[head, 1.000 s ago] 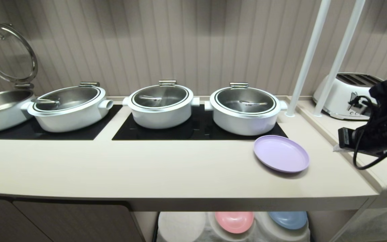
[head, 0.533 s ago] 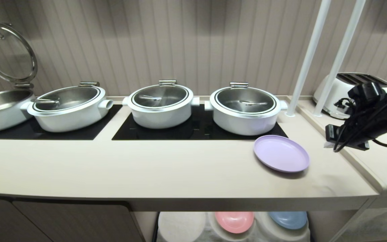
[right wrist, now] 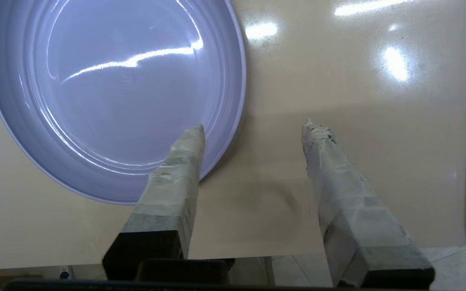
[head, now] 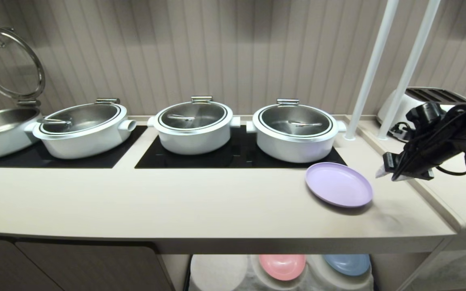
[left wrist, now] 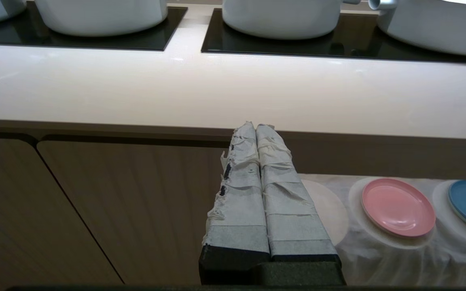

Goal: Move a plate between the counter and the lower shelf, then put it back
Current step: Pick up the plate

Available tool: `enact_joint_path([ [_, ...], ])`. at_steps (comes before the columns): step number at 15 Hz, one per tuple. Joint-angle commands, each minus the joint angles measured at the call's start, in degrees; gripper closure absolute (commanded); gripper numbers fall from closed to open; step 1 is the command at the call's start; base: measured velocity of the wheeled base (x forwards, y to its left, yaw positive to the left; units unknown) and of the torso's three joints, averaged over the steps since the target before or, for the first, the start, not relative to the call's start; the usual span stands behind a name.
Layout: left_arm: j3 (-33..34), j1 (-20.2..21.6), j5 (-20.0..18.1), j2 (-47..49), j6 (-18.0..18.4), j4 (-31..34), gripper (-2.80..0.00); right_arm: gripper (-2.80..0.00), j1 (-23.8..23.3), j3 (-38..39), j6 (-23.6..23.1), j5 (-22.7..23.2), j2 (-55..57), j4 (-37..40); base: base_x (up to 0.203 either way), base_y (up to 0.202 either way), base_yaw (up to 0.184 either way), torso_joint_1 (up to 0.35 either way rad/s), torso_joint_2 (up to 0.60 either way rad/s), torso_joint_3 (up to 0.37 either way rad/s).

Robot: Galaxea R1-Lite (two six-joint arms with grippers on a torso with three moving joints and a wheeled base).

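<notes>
The lilac plate lies flat on the beige counter, in front of the rightmost white pot. My right gripper hangs just right of the plate, tilted down over the counter. In the right wrist view the right gripper stands open and empty; one taped finger is over the near rim of the plate, the other over bare counter. My left gripper is shut on nothing, parked low in front of the cabinet. The lower shelf shows below the counter, draped in white cloth.
Three lidded white pots sit on black hob panels behind the plate. Two white poles and a toaster stand at the right. A pink plate and a blue plate rest on the shelf mounds.
My right arm has swung left and lower, its fingers now tipped down close beside the plate. The plate and the left arm have not moved.
</notes>
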Motion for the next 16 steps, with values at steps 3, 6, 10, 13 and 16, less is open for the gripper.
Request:
enact_joint_path([
  [3, 0.0, 0.1, 0.0, 0.0, -0.1, 0.0, 0.0, -2.8, 0.0, 0.1, -5.4, 0.1, 1.2, 0.2, 0.0, 0.0, 0.0, 0.0, 0.0, 0.0],
  [6, 0.0, 0.1, 0.0, 0.0, -0.1, 0.0, 0.0, -2.8, 0.0, -2.0, -6.2, 0.1, 3.7, 0.0, 0.0, 0.0, 0.0, 0.0, 0.0, 0.0],
  [10, 0.0, 0.0, 0.0, 0.0, -0.1, 0.0, 0.0, -2.8, 0.1, -5.2, -7.9, -0.1, 7.5, -0.2, 0.0, 0.0, 0.0, 0.0, 0.0, 0.0],
  [13, 0.0, 0.1, 0.0, 0.0, -0.1, 0.0, 0.0, -2.8, 0.3, -5.3, -11.8, 0.0, 9.1, -0.7, 0.0, 0.0, 0.0, 0.0, 0.0, 0.0],
  [16, 0.0, 0.0, 0.0, 0.0, -0.1, 0.0, 0.0, -2.8, 1.1, -5.4, -12.0, -0.2, 10.7, -3.7, 0.0, 0.0, 0.0, 0.0, 0.0, 0.0],
])
